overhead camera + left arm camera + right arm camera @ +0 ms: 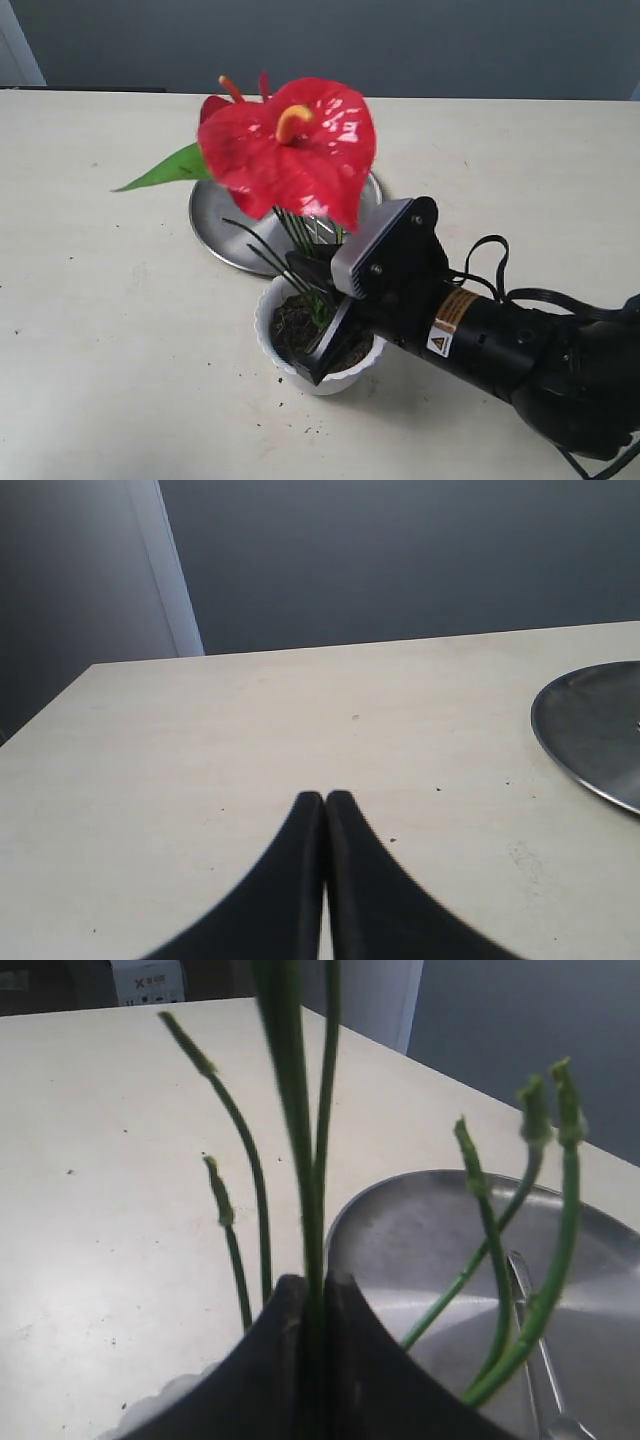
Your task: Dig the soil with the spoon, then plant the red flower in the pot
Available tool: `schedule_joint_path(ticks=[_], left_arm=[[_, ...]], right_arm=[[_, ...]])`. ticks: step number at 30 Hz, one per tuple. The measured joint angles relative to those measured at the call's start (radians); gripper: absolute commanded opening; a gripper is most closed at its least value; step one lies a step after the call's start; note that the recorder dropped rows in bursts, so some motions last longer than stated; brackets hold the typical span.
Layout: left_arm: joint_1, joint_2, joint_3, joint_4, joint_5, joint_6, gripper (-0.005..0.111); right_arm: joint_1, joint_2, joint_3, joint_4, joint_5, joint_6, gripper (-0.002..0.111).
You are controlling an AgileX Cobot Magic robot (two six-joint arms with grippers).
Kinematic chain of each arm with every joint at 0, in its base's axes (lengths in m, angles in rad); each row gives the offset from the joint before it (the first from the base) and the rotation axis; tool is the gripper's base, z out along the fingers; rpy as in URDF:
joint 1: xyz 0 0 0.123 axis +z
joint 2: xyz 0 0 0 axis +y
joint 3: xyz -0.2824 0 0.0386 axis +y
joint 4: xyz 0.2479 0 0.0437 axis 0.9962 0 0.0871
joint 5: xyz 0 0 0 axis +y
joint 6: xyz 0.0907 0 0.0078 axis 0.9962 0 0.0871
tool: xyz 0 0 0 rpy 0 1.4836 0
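Observation:
The red flower stands upright over the white pot, its green stems running down into the dark soil. My right gripper reaches in from the right, low over the pot, and is shut on the stems; in the right wrist view the stems rise from between its fingers. The spoon lies on the steel plate behind the pot. My left gripper is shut on nothing above bare table, out of the exterior view.
The round steel plate sits just behind the pot, also seen as a plate edge in the left wrist view. Specks of soil lie on the table near the pot. A white pot rim shows beside the right fingers.

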Motion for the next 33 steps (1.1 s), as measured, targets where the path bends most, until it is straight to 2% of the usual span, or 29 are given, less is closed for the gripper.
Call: schedule_joint_path(ticks=[7, 16, 33], left_arm=[[0.0, 0.0, 0.0, 0.0, 0.0, 0.0, 0.0], [0.0, 0.0, 0.0, 0.0, 0.0, 0.0, 0.0], [0.0, 0.0, 0.0, 0.0, 0.0, 0.0, 0.0]], right_arm=[[0.0, 0.026, -0.002, -0.002, -0.075, 0.0, -0.001], [0.0, 0.028, -0.026, 0.011, 0.013, 0.007, -0.001], [-0.008, 0.015, -0.048, 0.047, 0.156, 0.138, -0.001]])
